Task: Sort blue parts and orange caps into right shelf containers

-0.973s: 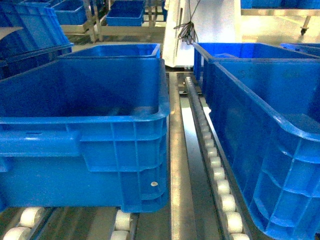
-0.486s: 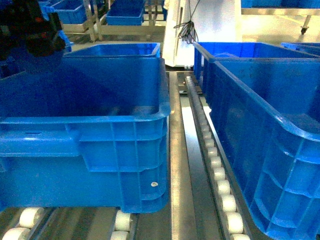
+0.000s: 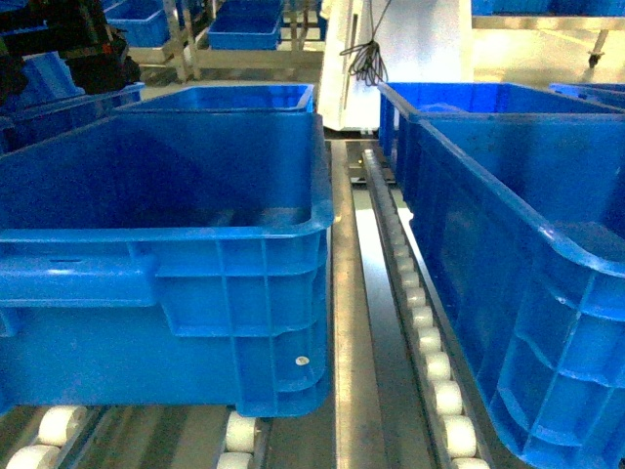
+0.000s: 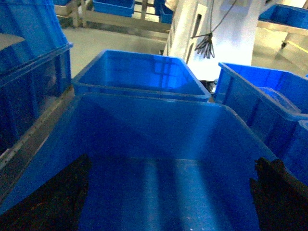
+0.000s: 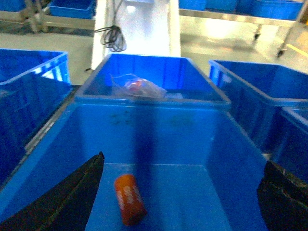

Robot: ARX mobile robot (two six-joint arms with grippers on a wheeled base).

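Your left gripper [image 4: 168,202] hangs over the left crate [image 3: 166,244], jaws spread wide with nothing in them. Roller rail [image 3: 415,313] runs between. Right gripper [image 5: 180,197], same deal: spread wide, nothing held, above the right crate [image 5: 154,139], where an orange cap [image 5: 129,199] lies on the floor.

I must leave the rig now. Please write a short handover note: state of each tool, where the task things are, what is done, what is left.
Left tool: open, empty, above the near left crate, whose visible floor looks bare.
Right tool: open, empty, above the near right crate.
Done: one orange cap lies on that crate's floor.
The crate behind it holds a clear bag with something reddish inside.
Left: no blue parts visible in any view; remaining pieces must be found and sorted.
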